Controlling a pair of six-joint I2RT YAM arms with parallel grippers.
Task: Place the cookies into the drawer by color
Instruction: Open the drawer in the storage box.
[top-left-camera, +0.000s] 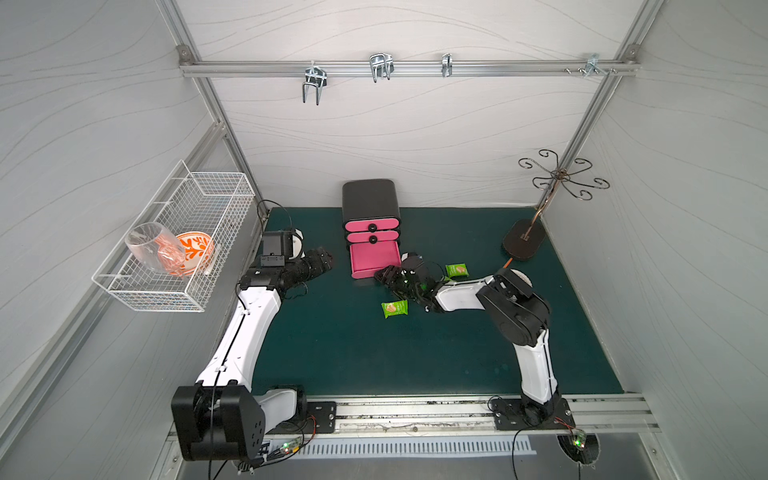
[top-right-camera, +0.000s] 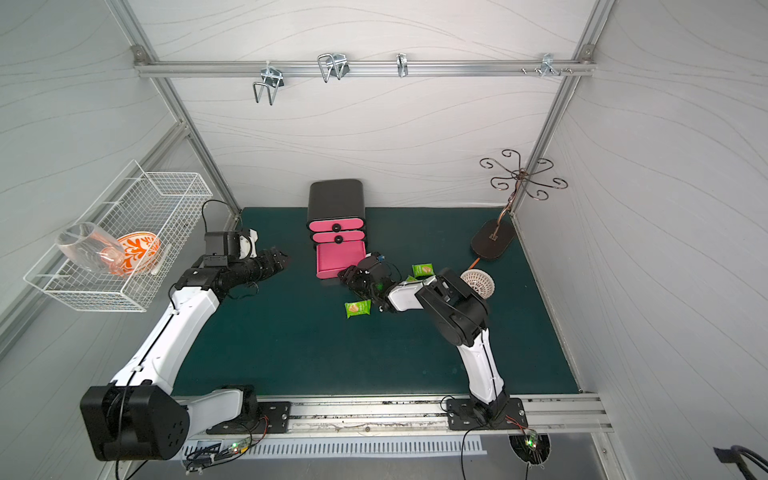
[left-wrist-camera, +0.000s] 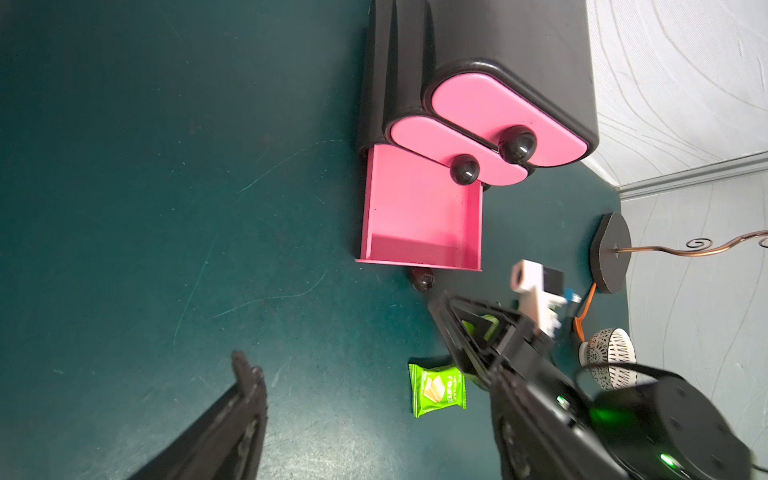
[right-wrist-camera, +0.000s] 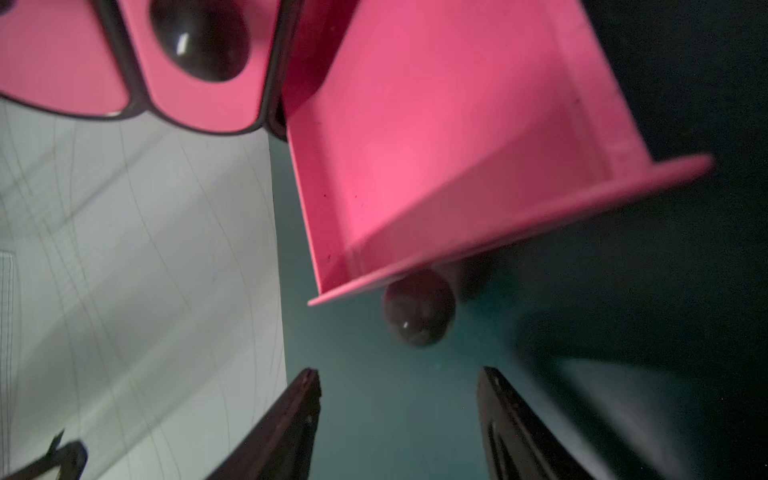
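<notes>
drawer unit (top-left-camera: 371, 208): back centre of mat (top-left-camera: 415, 357); upper two drawers shut, bottom drawer (top-left-camera: 374, 259) pulled out | cookies: green packet (top-left-camera: 394, 308) on mat near right gripper (right-wrist-camera: 399, 374); second green packet (top-left-camera: 457, 270) on mat beside right arm | right gripper: jaws parted, holding nothing, just short of bottom knob (right-wrist-camera: 419, 309) | left gripper (top-left-camera: 328, 259): jaws wide, holding nothing, left of unit

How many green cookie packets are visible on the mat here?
2. One bright green sealed packet lies on the dark green mat on the near side of the right arm; the second lies beyond that arm. Others may be hidden beneath it.
</notes>
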